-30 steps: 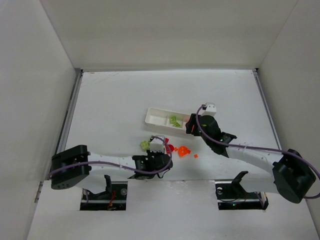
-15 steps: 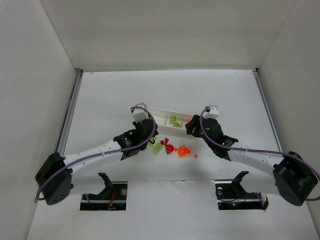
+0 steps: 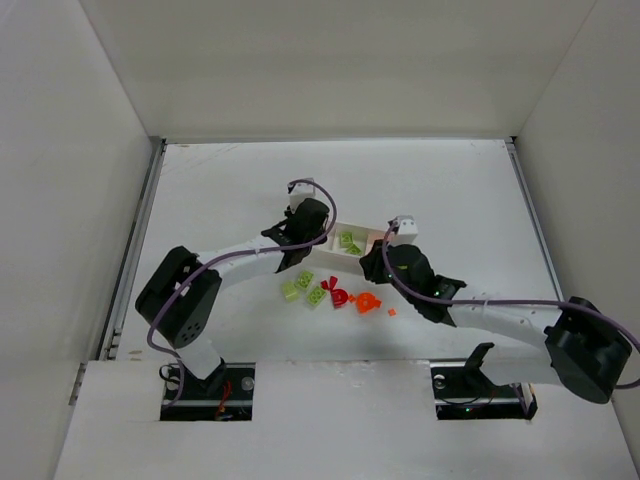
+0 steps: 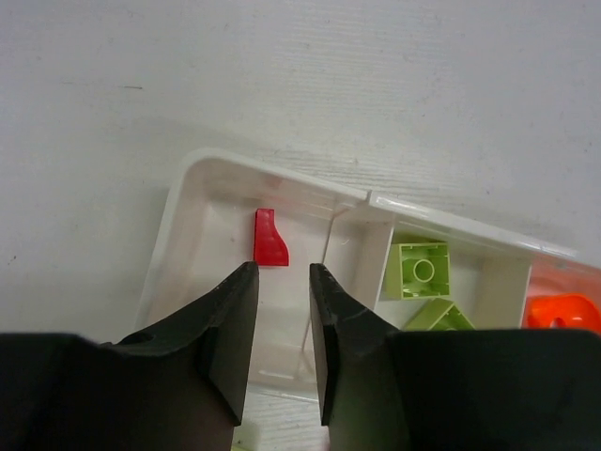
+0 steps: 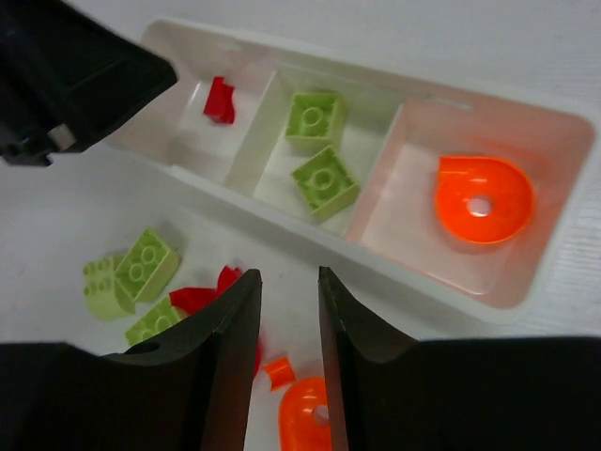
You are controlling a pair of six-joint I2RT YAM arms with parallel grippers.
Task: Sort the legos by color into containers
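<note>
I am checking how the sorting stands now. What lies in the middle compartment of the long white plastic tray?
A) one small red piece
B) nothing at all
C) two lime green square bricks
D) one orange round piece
C: the right wrist view shows two lime green square bricks in the middle compartment of the long white plastic tray, between the small red piece and the orange round piece.

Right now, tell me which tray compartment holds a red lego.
The end compartment under the left gripper: one red lego. The middle holds two green legos, the other end an orange lego.
</note>
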